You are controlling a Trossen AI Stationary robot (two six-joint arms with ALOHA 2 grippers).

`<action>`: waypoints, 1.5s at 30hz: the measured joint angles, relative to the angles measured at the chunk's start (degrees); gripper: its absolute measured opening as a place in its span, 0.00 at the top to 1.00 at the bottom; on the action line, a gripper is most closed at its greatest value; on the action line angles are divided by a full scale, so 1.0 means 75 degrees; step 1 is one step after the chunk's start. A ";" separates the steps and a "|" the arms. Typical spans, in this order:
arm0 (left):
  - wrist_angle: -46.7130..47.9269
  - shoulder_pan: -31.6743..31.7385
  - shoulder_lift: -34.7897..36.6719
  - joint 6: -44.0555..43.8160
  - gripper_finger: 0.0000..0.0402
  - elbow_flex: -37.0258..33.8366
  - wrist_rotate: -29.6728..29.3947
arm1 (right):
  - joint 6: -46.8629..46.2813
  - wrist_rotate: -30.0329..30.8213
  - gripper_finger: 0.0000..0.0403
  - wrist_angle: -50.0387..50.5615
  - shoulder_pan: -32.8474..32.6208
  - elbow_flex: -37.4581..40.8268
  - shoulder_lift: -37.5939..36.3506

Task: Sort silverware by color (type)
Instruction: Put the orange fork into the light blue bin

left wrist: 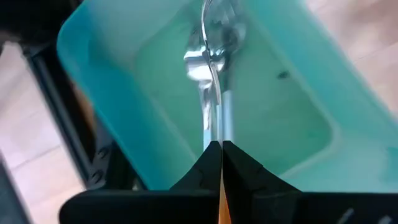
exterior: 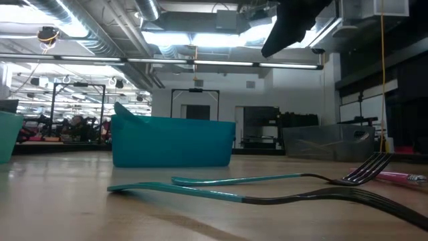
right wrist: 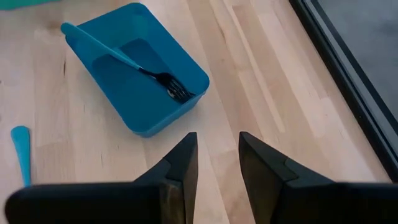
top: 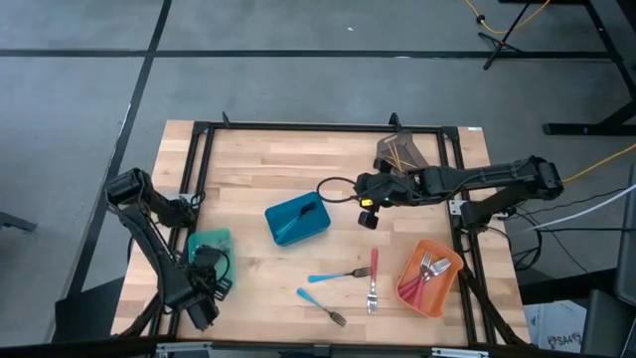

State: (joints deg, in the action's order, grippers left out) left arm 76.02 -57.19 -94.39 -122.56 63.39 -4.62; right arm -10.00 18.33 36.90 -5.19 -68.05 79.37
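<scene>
Grey floor surrounds a pale butcher-block table in a black frame, on which sorting bins stand by colour. Right arm: it reaches from the table's right edge toward the middle, its gripper hovering just beside the blue bin with fingers parted and nothing between them, seemingly between picks. Left arm: folded at the left front corner, its gripper poised over the teal bin with fingers closed; silver utensils lie lengthwise in that bin, though whether the fingers pinch one is unclear. Orange bin, right front: several red-handled forks lie along its length, so this colour appears largely sorted. Grey bin, rear right: gold pieces lean inside. Blue bin: one blue-handled fork rests diagonally, tines low in a corner, handle propped on the opposite rim. Loose on the table between the bins: a blue-handled fork lying crosswise, tines toward the orange bin; a second blue-handled fork on a slant, tines toward the front edge; a red-handled fork lying front to back, tines toward the front.
</scene>
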 joint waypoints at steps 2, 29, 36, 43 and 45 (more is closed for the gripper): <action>-0.0032 0.0000 0.0000 -0.0012 1.00 -0.0031 0.0161 | 0.0003 0.0000 0.74 -0.0003 -0.0003 0.0000 0.0000; -0.0351 0.0067 0.0000 0.0003 0.98 -0.0031 0.0577 | 0.0005 0.0000 0.74 0.0001 -0.0003 0.0000 0.0000; -0.0357 0.0073 0.0000 -0.0009 0.85 -0.0031 0.0574 | 0.0005 0.0000 0.74 0.0001 -0.0003 0.0000 0.0000; -0.0357 0.0073 0.0000 -0.0213 0.78 -0.0031 0.0568 | 0.0005 0.0000 0.74 0.0001 -0.0003 0.0000 0.0000; -0.0367 0.0073 0.0000 -0.0309 0.78 -0.0031 0.0513 | 0.0005 0.0000 0.74 0.0001 -0.0003 0.0000 0.0000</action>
State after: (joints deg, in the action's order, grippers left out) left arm 73.26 -56.64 -94.39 -124.88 63.16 -0.77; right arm -9.96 18.33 36.91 -5.21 -68.05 79.37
